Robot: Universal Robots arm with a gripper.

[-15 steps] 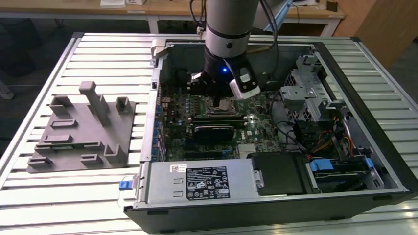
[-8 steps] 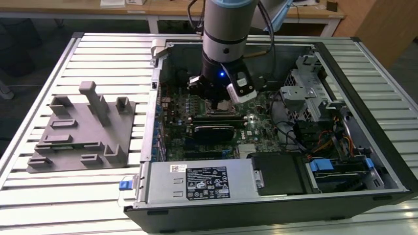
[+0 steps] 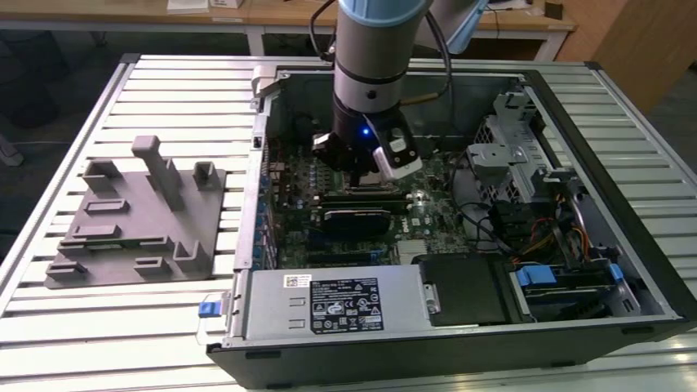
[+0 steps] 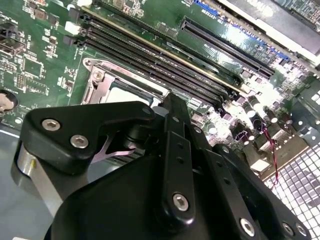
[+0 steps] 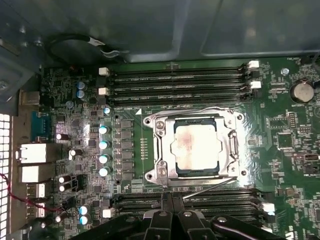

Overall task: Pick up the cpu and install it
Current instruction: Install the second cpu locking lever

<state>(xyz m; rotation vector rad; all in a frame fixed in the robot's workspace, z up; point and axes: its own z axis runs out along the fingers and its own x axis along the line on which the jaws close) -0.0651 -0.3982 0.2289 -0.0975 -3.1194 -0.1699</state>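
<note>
1. While the cpu [image 5: 196, 151] lies flat inside its socket frame [image 5: 196, 148] on the motherboard [image 5: 280, 140], as the first wrist view shows it, I hold the arm low within the open computer case [image 3: 566, 106], just beside the memory slots [image 5: 180, 82].
2. My end effector [image 5: 172, 207] hangs near the socket's edge, its fingers [image 5: 172, 202] pressed together with nothing between them; the chip is not in its grip.
3. The thin metal lever [image 5: 215, 189] runs along the frame's side nearest the fingers, and I judge it unlatched, though I cannot be certain.
4. My chief worry: if the chip sits even slightly skewed, pressure on the frame could bend socket pins beneath it, which I cannot see.
5. A drift sideways could knock the fingers against the row of capacitors [image 5: 103, 150] or the memory slots close by.
6. Beyond the case, the grey tray [image 3: 136, 220] stands on the slatted table [image 3: 65, 327], well apart, posing no hazard.
</note>
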